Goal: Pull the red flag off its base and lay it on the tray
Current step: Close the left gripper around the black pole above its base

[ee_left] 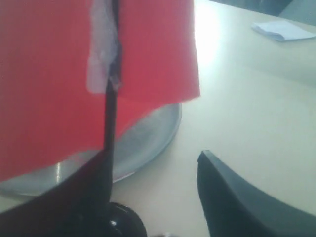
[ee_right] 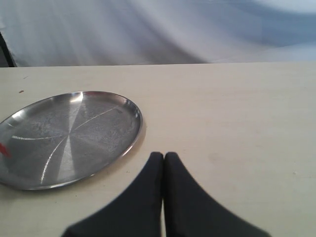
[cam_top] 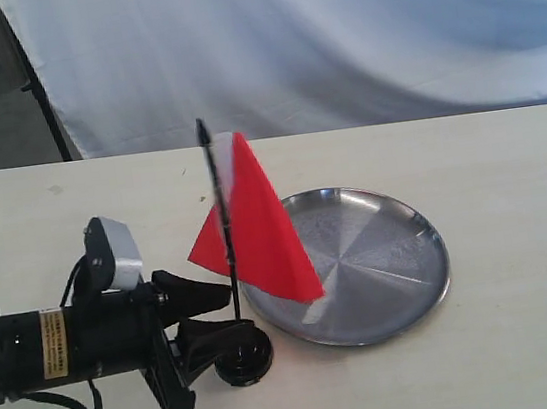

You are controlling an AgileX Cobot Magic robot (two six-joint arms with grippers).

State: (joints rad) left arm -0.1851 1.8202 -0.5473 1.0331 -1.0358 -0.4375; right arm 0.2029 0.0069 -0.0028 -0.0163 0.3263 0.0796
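The red flag (cam_top: 262, 231) stands upright on its thin black pole (cam_top: 221, 221), which is plugged into the small round black base (cam_top: 243, 358). The base sits just left of the silver tray (cam_top: 390, 250). My left gripper (cam_top: 226, 315) is open, low at the base, one finger either side of the pole foot. In the left wrist view the pole (ee_left: 109, 133) runs along the inner edge of one finger (ee_left: 54, 197); whether they touch I cannot tell. The other finger (ee_left: 237, 197) is well apart. My right gripper (ee_right: 163, 156) is shut on nothing, beside the tray (ee_right: 133, 131).
A white sheet (cam_top: 332, 35) hangs behind the table's far edge, with a black stand leg (cam_top: 43, 104) at the back left. A white folded piece (ee_left: 284, 29) lies far off on the table. Bare tabletop (cam_top: 530, 312) spreads right of the tray.
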